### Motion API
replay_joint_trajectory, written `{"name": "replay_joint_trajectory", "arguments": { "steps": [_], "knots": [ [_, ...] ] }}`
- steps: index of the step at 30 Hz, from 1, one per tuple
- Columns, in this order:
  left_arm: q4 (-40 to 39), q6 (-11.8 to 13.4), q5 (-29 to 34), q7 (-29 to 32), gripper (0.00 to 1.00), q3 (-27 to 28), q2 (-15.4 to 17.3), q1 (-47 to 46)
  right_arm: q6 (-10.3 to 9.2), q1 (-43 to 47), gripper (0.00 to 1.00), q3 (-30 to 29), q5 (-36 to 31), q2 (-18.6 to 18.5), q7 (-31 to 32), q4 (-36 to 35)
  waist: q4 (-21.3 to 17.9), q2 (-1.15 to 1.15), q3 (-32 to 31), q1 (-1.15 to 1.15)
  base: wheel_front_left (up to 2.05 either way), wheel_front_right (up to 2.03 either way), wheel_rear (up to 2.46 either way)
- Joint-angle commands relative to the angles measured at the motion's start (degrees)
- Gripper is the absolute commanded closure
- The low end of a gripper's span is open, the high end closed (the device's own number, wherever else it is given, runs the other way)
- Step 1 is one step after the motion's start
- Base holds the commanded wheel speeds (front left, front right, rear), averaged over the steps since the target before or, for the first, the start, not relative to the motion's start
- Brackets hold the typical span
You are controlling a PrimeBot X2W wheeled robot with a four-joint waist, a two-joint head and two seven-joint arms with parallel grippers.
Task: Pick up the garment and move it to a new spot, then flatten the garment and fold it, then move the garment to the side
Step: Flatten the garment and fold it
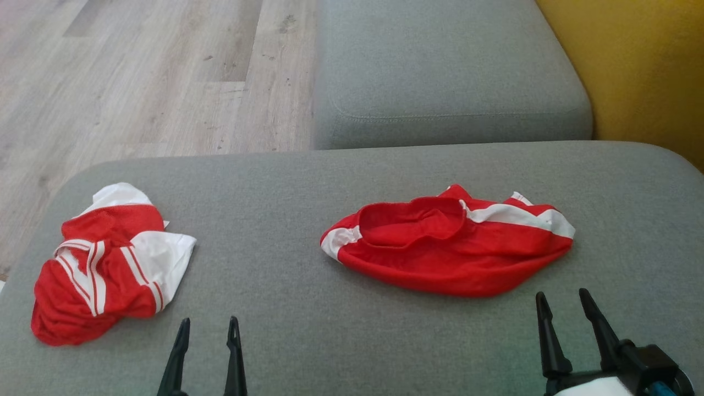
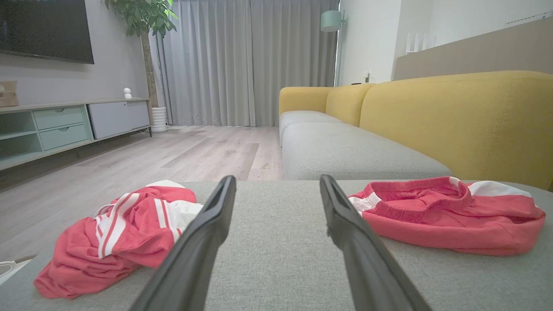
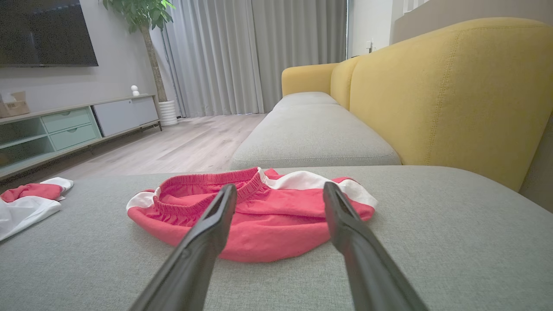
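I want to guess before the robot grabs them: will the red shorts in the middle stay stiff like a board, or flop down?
Probably flop: the red shorts lie crumpled in soft folds. The cloth looks thin, so they are likely light. On the grey cushion, which looks rough, a push would probably bunch them up rather than slide them along whole.

On the seat cushion [image 1: 264, 220] before you, the shorts [image 1: 448, 247] lie right of centre, the crumpled shirt [image 1: 104, 264] well apart at the left edge; your left gripper [image 1: 209, 319] stands nearer you, between them, your right gripper [image 1: 562, 292] just before the shorts; a second cushion [image 1: 445, 71] lies behind, floor [image 1: 137, 82] to its left, backrest [image 1: 643, 66] to its right.
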Motion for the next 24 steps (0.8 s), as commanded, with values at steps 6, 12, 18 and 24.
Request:
{"name": "replay_joint_trajectory", "arguments": {
  "steps": [6,12,18,24],
  "knots": [
    [-1.68,-0.14,-0.44,-0.54,0.0,1.02,-0.54,-2.44,0.26,-1.89,0.0,1.08,-0.59,-0.4,-0.62,-1.89,0.29,0.0,0.48,0.0,0.0,0.0,0.0],
    [-0.89,0.17,-3.1,-0.54,0.0,0.34,-0.54,-3.9,0.26,-2.14,0.0,1.11,-0.15,-0.4,-0.62,-1.91,0.03,0.0,1.63,0.0,0.0,0.0,0.0],
    [4.33,-1.6,-9.4,-0.54,0.0,-3.92,-0.54,-10.39,0.26,-3.21,0.0,1.8,0.24,-0.4,-0.62,-2.6,-1.7,0.0,4.31,0.0,0.0,0.0,0.0],
    [11.89,-5.05,-17.25,-0.52,0.0,-12.66,-0.54,-23.86,0.26,-4.8,0.0,3.16,-0.57,-0.4,-0.62,-3.2,-4.71,0.0,8.17,0.0,0.0,0.0,0.0]
  ]
}}
